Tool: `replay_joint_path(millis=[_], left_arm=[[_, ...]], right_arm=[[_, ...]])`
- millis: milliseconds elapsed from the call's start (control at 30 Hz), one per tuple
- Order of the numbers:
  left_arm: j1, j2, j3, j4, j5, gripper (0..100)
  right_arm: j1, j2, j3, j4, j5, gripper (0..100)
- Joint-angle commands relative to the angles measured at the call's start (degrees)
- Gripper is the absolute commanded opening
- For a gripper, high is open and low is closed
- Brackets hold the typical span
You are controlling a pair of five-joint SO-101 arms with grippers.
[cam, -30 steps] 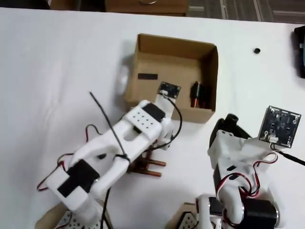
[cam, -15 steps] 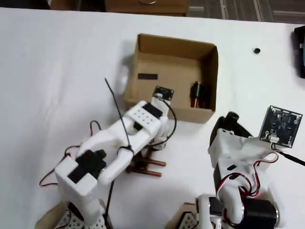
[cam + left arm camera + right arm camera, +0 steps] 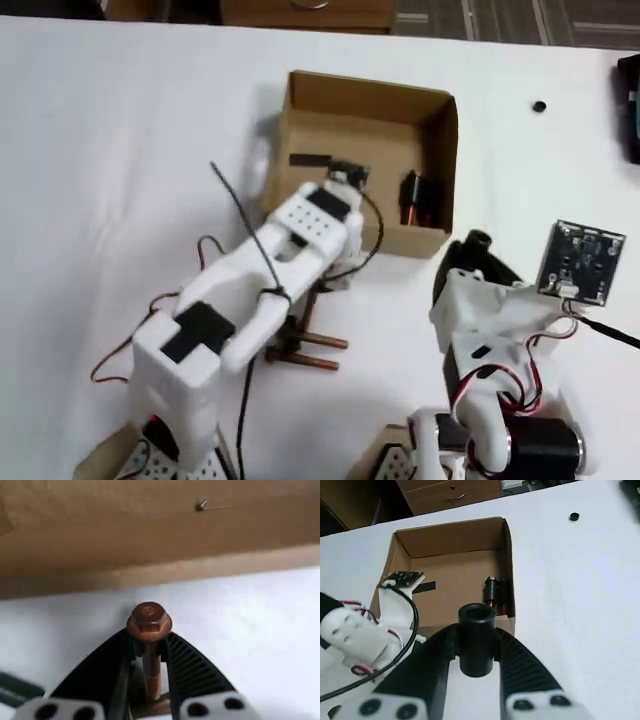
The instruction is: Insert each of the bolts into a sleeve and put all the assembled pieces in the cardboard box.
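Note:
My left gripper [image 3: 149, 639] is shut on a copper bolt [image 3: 149, 621], hex head outward, close to the outside of the cardboard box [image 3: 150, 540]. From above, the left arm [image 3: 260, 280] leans over the box's near wall [image 3: 400, 240] and hides its own gripper. My right gripper [image 3: 477, 645] is shut on a black sleeve [image 3: 477, 639], held upright beside the box's near right corner; the sleeve's top [image 3: 478, 243] shows in the high view. Two assembled pieces lie inside the box [image 3: 450, 525] against its right wall.
Two loose copper bolts [image 3: 312, 352] lie on the white table under the left arm. A small black part [image 3: 539, 105] sits far right of the box, and a dark object [image 3: 630, 100] is at the table's right edge. Wooden drawers [image 3: 455, 492] stand beyond the table.
The left arm has swung toward the box, its wrist now over the near wall. The right arm has shifted slightly left with the sleeve.

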Motion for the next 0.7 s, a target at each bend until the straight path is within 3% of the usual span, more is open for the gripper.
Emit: replay_joint_path(millis=[0, 100, 467, 667], left_arm=[[-0.44, -0.88, -12.7, 13.45, 3.08, 2], [-0.53, -1.85, -22.46, 23.12, 4.48, 2], [-0.62, -33.05, -23.6, 22.33, 0.09, 2], [-0.79, -46.07, -18.95, 22.33, 0.0, 2]], right_arm=[[-3.56, -0.4, -0.44, -1.27, 0.09, 1.9], [-5.05, -0.48, -0.44, -1.27, 0.09, 1.9], [-6.37, -0.48, -0.44, -1.27, -0.09, 1.9], [-19.65, -0.48, -0.35, -1.27, -0.18, 1.9]])
